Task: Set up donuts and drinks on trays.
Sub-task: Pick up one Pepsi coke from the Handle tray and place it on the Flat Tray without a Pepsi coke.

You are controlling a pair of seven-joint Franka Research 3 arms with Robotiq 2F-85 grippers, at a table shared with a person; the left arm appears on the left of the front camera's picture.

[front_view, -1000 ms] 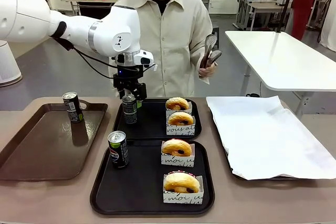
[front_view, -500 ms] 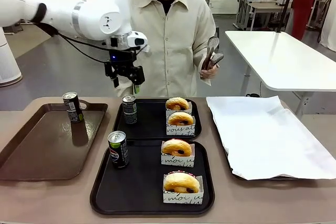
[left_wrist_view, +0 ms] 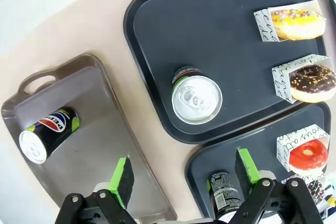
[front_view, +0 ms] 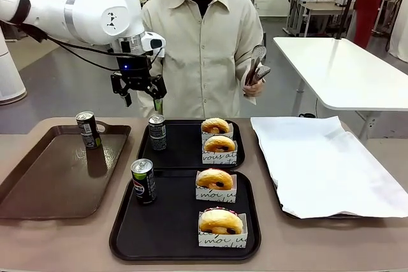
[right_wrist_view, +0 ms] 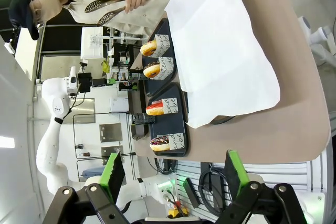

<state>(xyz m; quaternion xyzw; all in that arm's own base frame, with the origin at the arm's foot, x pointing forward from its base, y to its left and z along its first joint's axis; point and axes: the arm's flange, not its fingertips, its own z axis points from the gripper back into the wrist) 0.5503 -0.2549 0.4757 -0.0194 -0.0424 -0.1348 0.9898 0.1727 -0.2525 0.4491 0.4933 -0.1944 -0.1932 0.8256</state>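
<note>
Two black trays lie in the middle of the table. The far tray [front_view: 185, 152] holds a grey-black can [front_view: 157, 132] and two boxed donuts [front_view: 219, 144]. The near tray [front_view: 169, 221] holds a Pepsi can [front_view: 143, 181] and two more boxed donuts [front_view: 220, 223]. My left gripper [front_view: 139, 92] hangs open and empty, well above and left of the far tray's can. In the left wrist view, the open left gripper [left_wrist_view: 184, 174] looks down on that can's silver top [left_wrist_view: 197, 98]. My right gripper [right_wrist_view: 174, 171] is open and empty, off the table's side.
A brown tray [front_view: 51, 183] at the left carries another can [front_view: 88, 129]. A white-paper-lined tray [front_view: 325, 164] lies at the right. Across the table stands a person holding metal tongs [front_view: 255, 62].
My left gripper has risen from just above the far tray's can and drifted left, still open. The can stays standing on the tray.
</note>
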